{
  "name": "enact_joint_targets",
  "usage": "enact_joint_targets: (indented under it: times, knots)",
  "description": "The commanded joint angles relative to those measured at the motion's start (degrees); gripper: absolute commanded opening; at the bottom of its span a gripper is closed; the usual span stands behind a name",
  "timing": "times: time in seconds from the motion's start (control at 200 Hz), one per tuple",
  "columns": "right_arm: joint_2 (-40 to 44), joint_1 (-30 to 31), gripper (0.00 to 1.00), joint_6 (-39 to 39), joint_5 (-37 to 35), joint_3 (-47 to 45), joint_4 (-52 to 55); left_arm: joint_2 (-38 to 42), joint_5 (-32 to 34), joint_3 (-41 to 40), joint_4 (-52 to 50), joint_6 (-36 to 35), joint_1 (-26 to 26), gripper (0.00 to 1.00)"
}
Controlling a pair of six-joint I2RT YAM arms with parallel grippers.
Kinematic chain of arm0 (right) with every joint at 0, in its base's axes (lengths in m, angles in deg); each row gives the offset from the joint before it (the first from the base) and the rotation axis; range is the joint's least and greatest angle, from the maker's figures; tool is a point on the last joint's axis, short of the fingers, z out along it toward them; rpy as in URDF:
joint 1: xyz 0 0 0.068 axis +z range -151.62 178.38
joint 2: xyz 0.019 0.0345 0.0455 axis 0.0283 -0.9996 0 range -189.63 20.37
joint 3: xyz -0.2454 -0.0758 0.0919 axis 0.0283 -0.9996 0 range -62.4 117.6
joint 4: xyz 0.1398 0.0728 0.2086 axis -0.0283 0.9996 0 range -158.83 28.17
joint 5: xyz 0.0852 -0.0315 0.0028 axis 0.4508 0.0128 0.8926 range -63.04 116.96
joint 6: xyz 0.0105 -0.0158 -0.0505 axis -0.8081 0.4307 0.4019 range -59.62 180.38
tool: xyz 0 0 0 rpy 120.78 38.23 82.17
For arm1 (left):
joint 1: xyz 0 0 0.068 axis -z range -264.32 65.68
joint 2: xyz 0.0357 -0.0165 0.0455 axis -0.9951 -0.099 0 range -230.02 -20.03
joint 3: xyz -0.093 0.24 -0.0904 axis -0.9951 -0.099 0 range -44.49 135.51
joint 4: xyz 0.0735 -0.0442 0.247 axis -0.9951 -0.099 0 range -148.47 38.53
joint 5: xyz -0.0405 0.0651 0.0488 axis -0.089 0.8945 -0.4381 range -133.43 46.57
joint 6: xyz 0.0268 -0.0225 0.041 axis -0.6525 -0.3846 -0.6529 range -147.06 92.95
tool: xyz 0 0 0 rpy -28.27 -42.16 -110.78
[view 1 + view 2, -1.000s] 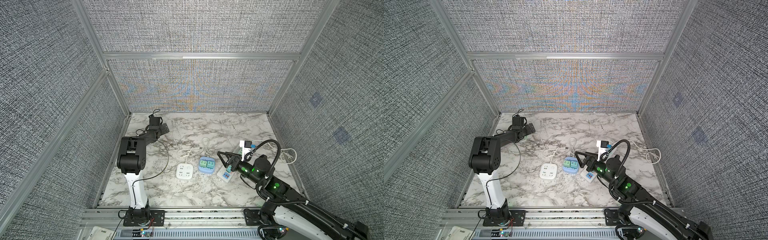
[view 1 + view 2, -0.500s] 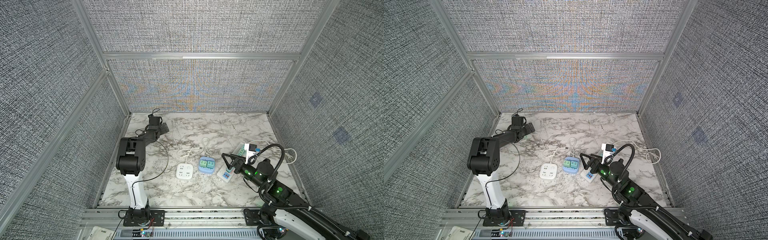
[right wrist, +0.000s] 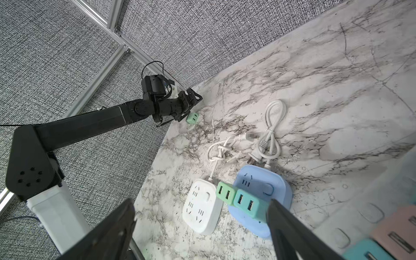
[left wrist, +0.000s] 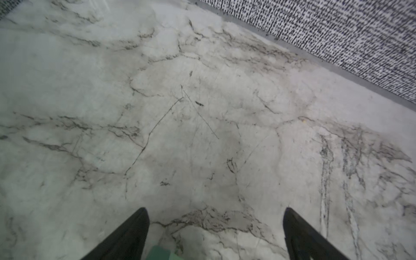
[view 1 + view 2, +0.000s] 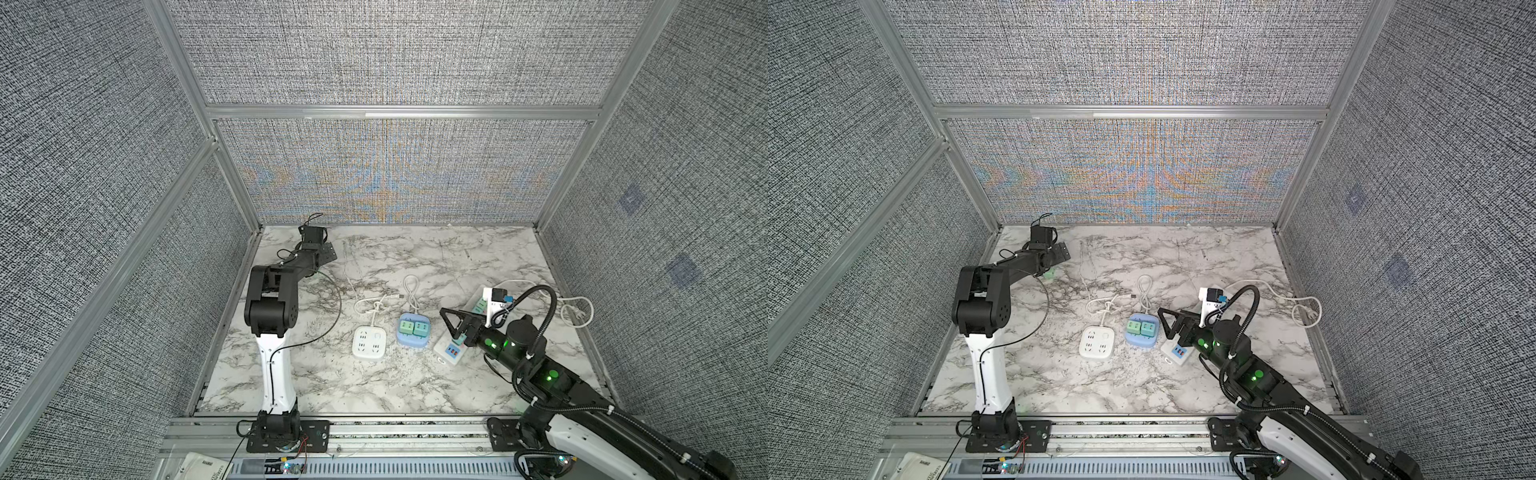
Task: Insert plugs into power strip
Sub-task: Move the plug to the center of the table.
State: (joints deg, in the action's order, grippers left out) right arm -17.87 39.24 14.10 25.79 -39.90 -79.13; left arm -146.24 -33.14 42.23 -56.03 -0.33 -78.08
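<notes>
Far back on the left, my left gripper (image 5: 327, 252) hangs low over the marble with its jaws wide apart. A mint green plug (image 4: 160, 254) lies loose on the table between its fingers (image 4: 135, 227); the same plug (image 3: 193, 117) shows beside that gripper (image 3: 191, 99) in the right wrist view. My right gripper (image 5: 451, 324) stands open and empty above the long white power strip (image 5: 448, 352). That strip carries a pink plug (image 3: 398, 231) and a teal plug (image 3: 364, 251). The blue power strip (image 5: 411, 343) holds a mint plug (image 3: 226, 193) and a teal plug (image 3: 247, 202). The white square power strip (image 5: 368, 342) has bare sockets.
White cords (image 5: 374, 307) from the square strips lie knotted and looped behind them. Another cord (image 5: 577, 311) curls near the right wall. Grey fabric walls on aluminium frames (image 5: 232, 195) close in the marble table (image 5: 374, 386) on three sides.
My right arm has barely moved, and its open gripper is still over the long strip. The left arm has shifted a little toward the back right, its elbow most of all.
</notes>
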Motion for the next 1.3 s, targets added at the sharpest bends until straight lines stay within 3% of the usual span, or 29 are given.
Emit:
enact_joint_targets:
  times: [0.0,0.175,0.295,0.53,0.745,0.971,1.106,1.296]
  knots:
    - [0.2,-0.3,0.93,-0.1,0.5,-0.4,-2.3,1.0,-1.4,-1.9,-1.5,2.7,0.0,0.87]
    - [1.5,-0.7,0.93,-0.4,1.2,-1.4,-2.1,3.0,0.4,-6.2,-1.1,3.8,0.0,0.84]
    - [3.1,-0.9,0.93,-0.6,1.3,-2.2,-1.6,3.5,0.1,-6.7,-2.6,3.3,0.5,0.69]
    - [6.5,-1.3,0.93,-0.7,1.2,-3.5,-0.7,10.4,2.6,-16.1,1.0,3.7,4.0,0.42]
    - [7.1,-1.4,0.94,-1.1,1.4,-4.2,-0.5,17.3,5.1,-26.9,4.1,7.5,8.3,0.41]
    - [4.9,-1.4,0.93,-0.9,1.3,-4.9,-2.5,29.3,11.2,-43.8,8.1,22.5,15.4,0.42]
    - [1.7,-1.3,0.94,-0.8,1.6,-5.1,-4.8,31.9,14.9,-45.2,-3.1,39.0,18.6,0.42]
    - [-5.1,-1.0,0.94,-1.4,3.1,-4.9,-9.2,29.1,15.8,-43.8,-14.9,54.9,24.1,0.44]
